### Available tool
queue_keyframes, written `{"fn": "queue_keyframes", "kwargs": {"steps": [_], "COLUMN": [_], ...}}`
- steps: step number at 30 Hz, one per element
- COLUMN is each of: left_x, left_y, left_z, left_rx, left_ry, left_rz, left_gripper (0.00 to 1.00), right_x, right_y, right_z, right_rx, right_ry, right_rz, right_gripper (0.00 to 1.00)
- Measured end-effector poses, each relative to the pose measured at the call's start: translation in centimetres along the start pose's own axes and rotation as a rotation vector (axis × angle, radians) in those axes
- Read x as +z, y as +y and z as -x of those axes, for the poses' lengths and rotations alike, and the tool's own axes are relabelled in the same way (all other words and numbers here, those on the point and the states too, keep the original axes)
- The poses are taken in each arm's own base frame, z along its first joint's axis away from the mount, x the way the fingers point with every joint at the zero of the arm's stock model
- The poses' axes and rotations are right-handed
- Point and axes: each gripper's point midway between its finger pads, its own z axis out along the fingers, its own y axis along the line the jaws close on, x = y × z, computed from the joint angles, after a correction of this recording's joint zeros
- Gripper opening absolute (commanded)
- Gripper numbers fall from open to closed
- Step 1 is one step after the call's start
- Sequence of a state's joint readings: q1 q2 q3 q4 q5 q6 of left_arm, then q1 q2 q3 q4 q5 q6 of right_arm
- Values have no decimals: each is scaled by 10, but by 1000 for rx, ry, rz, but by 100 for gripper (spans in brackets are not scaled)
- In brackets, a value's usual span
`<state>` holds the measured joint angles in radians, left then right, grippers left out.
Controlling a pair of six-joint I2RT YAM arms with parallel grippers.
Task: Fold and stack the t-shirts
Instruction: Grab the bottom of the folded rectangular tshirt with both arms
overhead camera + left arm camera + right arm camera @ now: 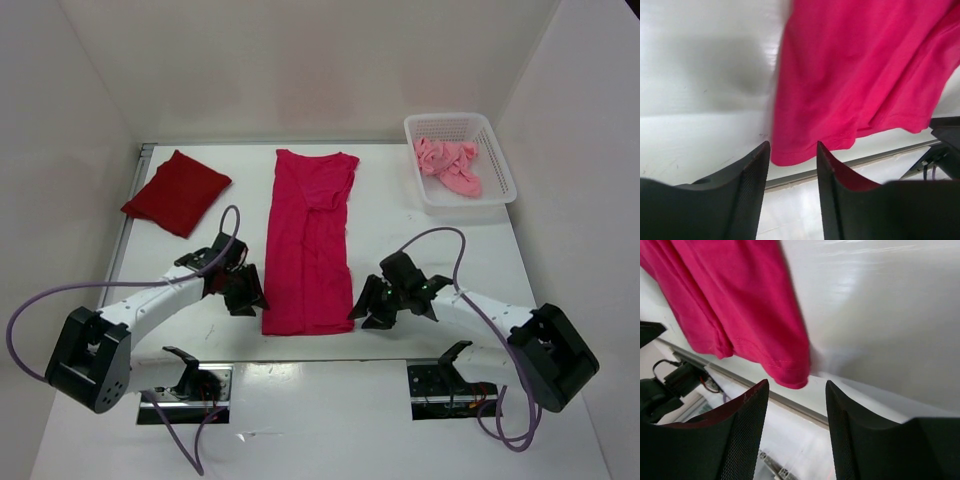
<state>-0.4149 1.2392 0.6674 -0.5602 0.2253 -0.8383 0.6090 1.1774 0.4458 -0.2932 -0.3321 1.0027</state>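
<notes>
The magenta-pink t-shirt (308, 246) lies flat in a long strip at the table's middle, sides folded in. My left gripper (246, 296) is open beside its near left corner, which shows between the fingers in the left wrist view (790, 156). My right gripper (366, 308) is open beside its near right corner, seen in the right wrist view (792, 377). Neither holds cloth. The dark red t-shirt (177, 191) lies folded at the far left. The salmon pink t-shirt (449, 166) sits crumpled in the basket.
A white mesh basket (495, 190) stands at the far right. White walls enclose the table on three sides. A metal rail runs along the table's near edge (875, 157). Purple cables loop beside both arms.
</notes>
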Motion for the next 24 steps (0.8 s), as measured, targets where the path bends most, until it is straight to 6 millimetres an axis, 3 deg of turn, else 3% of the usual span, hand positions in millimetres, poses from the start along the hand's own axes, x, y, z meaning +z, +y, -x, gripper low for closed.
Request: {"fn": "queue_keyframes", "kwargs": {"steps": [3, 8, 11, 13, 16, 17, 18, 21, 24], "left_x": [5, 12, 19, 26, 30, 31, 32, 33, 30], "left_y": [7, 13, 17, 18, 11, 10, 9, 9, 9], "left_z": [-9, -20, -26, -31, -34, -34, -34, -34, -36], "left_rx": [-35, -70, -84, -95, -100, -99, -94, -90, -85], "left_ry": [26, 69, 105, 140, 181, 185, 186, 180, 171], "left_rz": [11, 19, 24, 27, -7, -16, -24, -33, -44], "left_gripper": [58, 58, 53, 44, 37, 28, 24, 11, 5], "right_x": [4, 8, 10, 14, 18, 19, 20, 21, 21], "right_y": [7, 12, 11, 10, 7, 6, 6, 5, 6], "right_z": [-5, -6, -7, -7, -10, -11, -13, -17, -23], "right_rx": [6, 22, 31, 36, 37, 35, 31, 24, 9], "right_ry": [22, 24, 32, 39, 52, 58, 62, 72, 82], "right_rz": [22, 58, 59, 52, 37, 34, 33, 27, 24], "right_gripper": [55, 45, 42, 42, 33, 29, 21, 12, 5]}}
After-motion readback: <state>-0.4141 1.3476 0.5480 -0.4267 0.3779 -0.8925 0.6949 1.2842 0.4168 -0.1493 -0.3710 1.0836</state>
